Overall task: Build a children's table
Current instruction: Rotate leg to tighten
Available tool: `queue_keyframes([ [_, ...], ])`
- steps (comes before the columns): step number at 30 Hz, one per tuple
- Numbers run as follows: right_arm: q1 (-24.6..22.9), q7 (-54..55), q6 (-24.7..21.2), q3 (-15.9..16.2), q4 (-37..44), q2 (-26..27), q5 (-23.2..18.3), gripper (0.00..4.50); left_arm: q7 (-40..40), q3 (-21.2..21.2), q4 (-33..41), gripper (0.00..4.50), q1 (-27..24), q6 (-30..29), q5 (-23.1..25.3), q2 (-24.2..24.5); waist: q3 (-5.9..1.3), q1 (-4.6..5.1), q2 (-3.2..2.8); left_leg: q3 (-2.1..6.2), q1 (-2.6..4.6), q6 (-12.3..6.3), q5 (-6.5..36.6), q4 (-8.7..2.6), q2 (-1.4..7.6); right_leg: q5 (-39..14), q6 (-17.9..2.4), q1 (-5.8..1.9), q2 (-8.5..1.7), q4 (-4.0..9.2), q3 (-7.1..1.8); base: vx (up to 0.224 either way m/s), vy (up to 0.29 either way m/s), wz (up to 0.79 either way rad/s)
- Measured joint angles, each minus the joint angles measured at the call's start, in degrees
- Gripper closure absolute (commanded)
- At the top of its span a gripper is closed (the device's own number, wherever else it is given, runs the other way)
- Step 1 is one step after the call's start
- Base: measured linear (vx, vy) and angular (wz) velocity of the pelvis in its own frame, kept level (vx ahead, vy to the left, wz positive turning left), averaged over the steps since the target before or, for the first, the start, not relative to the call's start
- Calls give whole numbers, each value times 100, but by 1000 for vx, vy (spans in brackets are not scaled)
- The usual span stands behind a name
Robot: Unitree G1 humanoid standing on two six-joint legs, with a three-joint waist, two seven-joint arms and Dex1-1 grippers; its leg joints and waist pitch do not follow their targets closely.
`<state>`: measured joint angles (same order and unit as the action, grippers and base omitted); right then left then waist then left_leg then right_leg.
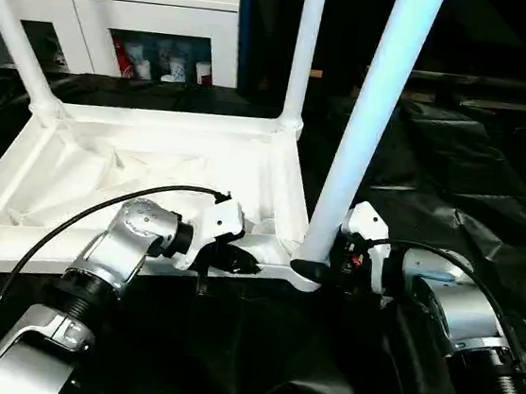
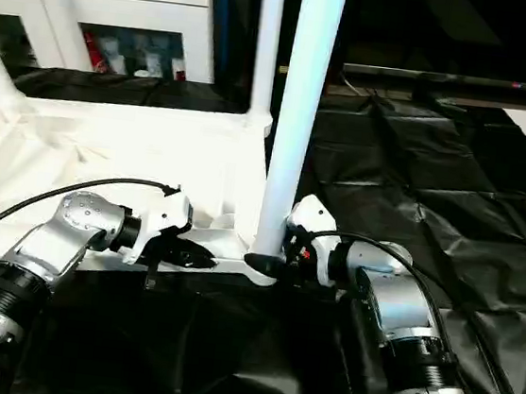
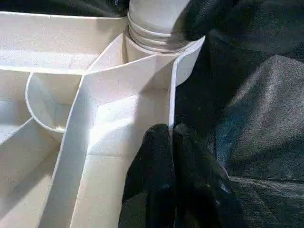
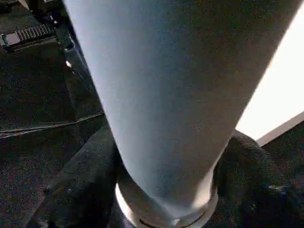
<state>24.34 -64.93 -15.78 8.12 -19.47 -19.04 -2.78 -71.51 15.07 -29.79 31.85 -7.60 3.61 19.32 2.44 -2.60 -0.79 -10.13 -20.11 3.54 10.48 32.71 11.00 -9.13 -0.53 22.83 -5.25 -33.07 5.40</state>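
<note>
The white tabletop [image 1: 153,161] lies upside down on black cloth, ribbed underside up. Three white legs stand in its corner sockets: far left [image 1: 15,36], far right [image 1: 305,50] and near right [image 1: 366,123]. My left gripper [image 1: 236,262] is shut on the tabletop's near rim, just left of the near right corner; the thin rim wall [image 3: 171,104] runs in between its fingers [image 3: 156,156]. My right gripper [image 1: 316,272] grips the near right leg at its base, right above the socket, with a black finger [image 4: 80,175] pressed against each side of the leg [image 4: 180,95].
A white glass-door cabinet [image 1: 95,7] stands behind the tabletop, with small items on its top and shelves. Crumpled black cloth [image 1: 471,202] covers the surface to the right and in front. A black cable [image 1: 80,219] loops over my left forearm.
</note>
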Motion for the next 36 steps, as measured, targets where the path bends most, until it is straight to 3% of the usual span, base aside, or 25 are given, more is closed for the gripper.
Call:
queue_keyframes([
  [6, 33, 146, 138, -101, -237, 167, 5, 201, 93, -39, -22, 450, -2, -106, 13, -21, -11, 11, 16, 0, 3, 0, 0, 0, 0, 0, 1, -12, 0, -1, 0, 0, 0, 0],
  [14, 382, 2646, 219, -786, -970, 1278, 92, 222, 1440, -297, -221, 450, 137, -697, 192, -653, -12, 146, 22, 6, 4, 2, 0, 31, -11, -5, 8, -4, -9, 16, 0, 0, 0, 0],
  [16, 505, 3385, 234, -971, -1137, 1548, 179, 234, 1790, -356, -270, 450, 175, -827, 234, -867, -11, 227, 20, 7, 1, 1, 1, 34, -12, -5, 8, -7, -10, 39, 3, 0, 0, 0],
  [20, 644, 4049, 382, -1054, -1362, 1726, 325, 234, 2177, -402, -277, 450, 175, -953, 271, -1119, -7, 272, 12, 19, -14, 0, 1, 28, -12, -5, 9, -20, -9, 112, 28, 0, 0, 0],
  [21, 649, 4061, 409, -1055, -1384, 1727, 327, 234, 2189, -400, -277, 450, 175, -955, 275, -1130, -7, 283, 10, 19, -18, -1, 1, 29, -14, -5, 8, -23, -9, 124, 26, 0, 0, 0],
  [22, 650, 4061, 413, -1055, -1385, 1727, 327, 188, 2188, -399, -276, 450, 175, -955, 275, -1131, -7, 290, 10, 19, -19, -1, 1, 29, -16, -5, 8, -24, -9, 132, 24, 0, 0, 0],
  [26, 605, 3810, 419, -1008, -1306, 1673, 324, 171, 2071, -388, -260, 450, 174, -932, 275, -1093, -7, 305, 10, 18, -29, -2, 1, 29, -20, -4, 8, -20, -9, 133, 15, 0, 0, 0],
  [27, 589, 3686, 447, -965, -1279, 1611, 347, 140, 2020, -387, -248, 450, 174, -926, 273, -1075, -7, 304, 10, 18, -30, -2, 1, 27, -19, -3, 6, -19, -9, 132, 15, 0, 0, 0],
  [36, 226, 1577, 515, -416, -578, 650, 233, 140, 1088, -220, 39, 450, 7, -651, 89, -577, -10, 216, 13, 15, -35, -1, 1, 17, -2, 36, -24, -1, -2, 22, 8, 6, -5, 0],
])
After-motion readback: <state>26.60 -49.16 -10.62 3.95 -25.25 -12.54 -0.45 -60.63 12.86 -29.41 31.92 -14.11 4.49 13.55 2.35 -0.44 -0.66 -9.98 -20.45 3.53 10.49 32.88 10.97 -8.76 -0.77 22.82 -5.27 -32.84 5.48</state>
